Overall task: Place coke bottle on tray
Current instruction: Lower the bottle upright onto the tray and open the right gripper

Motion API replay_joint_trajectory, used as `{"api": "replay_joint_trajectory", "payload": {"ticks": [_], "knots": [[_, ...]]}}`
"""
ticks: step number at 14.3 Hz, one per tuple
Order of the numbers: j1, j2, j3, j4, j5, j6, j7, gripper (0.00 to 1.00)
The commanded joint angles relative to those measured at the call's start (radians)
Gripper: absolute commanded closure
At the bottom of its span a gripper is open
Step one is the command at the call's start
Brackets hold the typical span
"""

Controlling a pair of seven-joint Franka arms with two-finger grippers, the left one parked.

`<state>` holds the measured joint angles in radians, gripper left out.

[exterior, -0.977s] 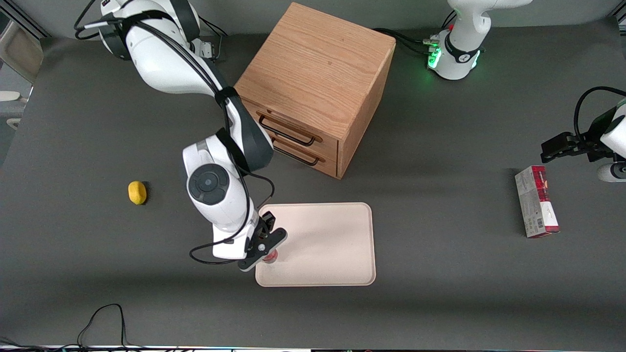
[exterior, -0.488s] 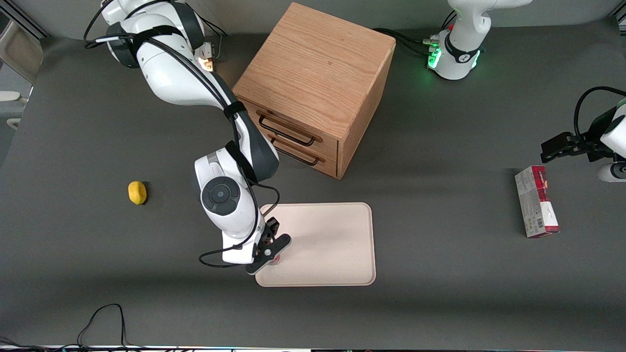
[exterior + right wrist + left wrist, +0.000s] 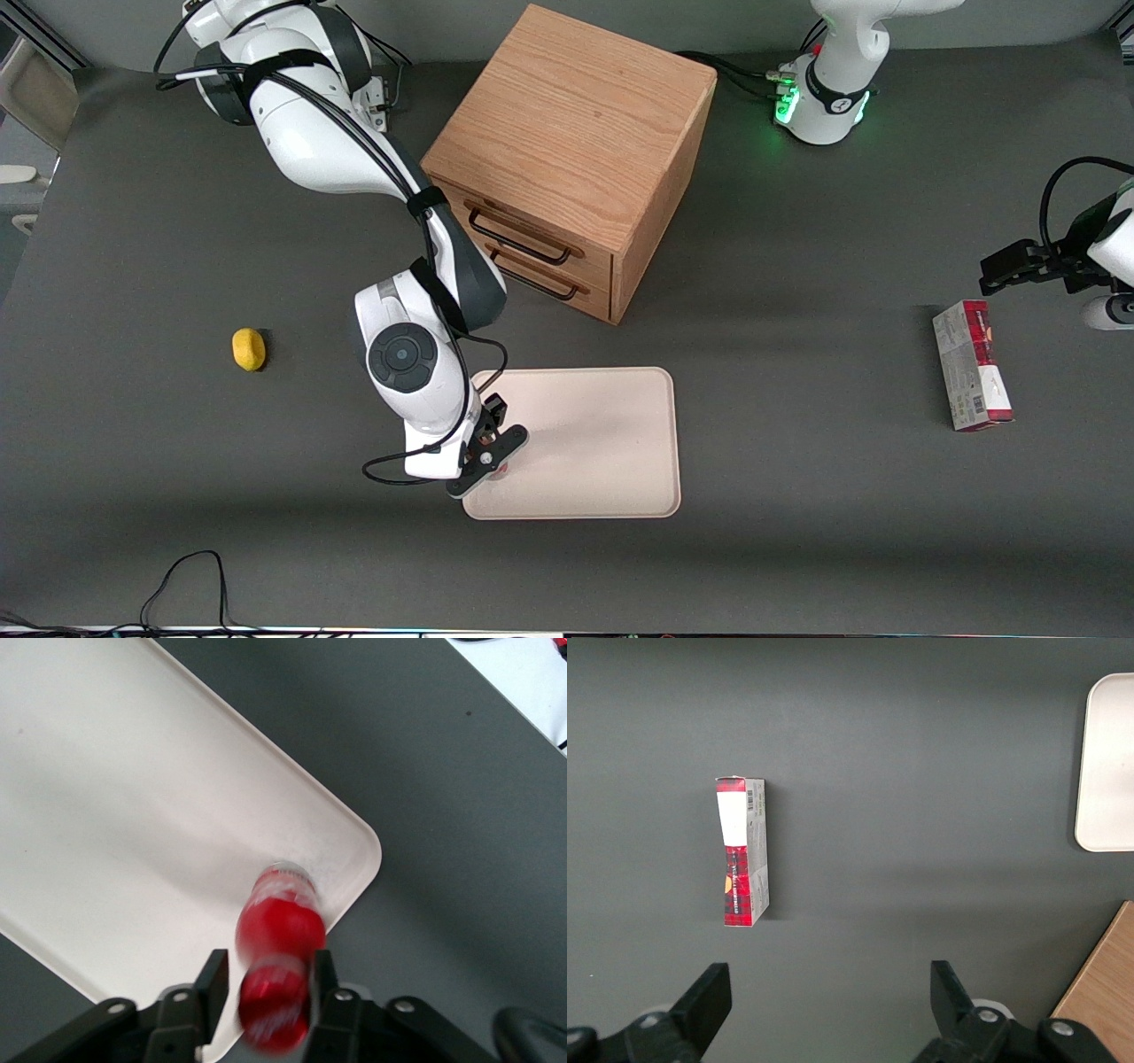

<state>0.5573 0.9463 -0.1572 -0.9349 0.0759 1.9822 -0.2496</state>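
Note:
The coke bottle [image 3: 279, 921], all red with a red cap, stands on the cream-white tray [image 3: 133, 815] close to a rounded corner, and looks blurred. My right gripper [image 3: 268, 970] is around its cap end with the jaws open, and a thin gap shows on one side. In the front view the gripper [image 3: 490, 450] hangs over the tray's [image 3: 602, 443] corner nearest the front camera, toward the working arm's end. Only a sliver of the bottle [image 3: 500, 470] shows under it.
A wooden two-drawer cabinet [image 3: 567, 159] stands farther from the front camera than the tray. A yellow lemon [image 3: 249, 349] lies toward the working arm's end. A red-and-grey carton [image 3: 972, 365] lies toward the parked arm's end, and also shows in the left wrist view [image 3: 744, 855].
The gripper moved down a little with the bottle at the tray's edge, then almost stopped. The bottle now shows blurred between parted jaws.

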Motion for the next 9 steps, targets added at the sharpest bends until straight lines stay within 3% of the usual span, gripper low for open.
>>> {"api": "replay_joint_trajectory", "payload": {"ticks": [1, 5, 9], "knots": [[-0.003, 0.017, 0.004, 0.036, -0.001, 0.001, 0.029, 0.0], [0.004, -0.039, 0.002, 0.036, -0.007, -0.023, 0.049, 0.0], [0.003, -0.176, -0.005, 0.034, -0.008, -0.204, 0.064, 0.0]]}}
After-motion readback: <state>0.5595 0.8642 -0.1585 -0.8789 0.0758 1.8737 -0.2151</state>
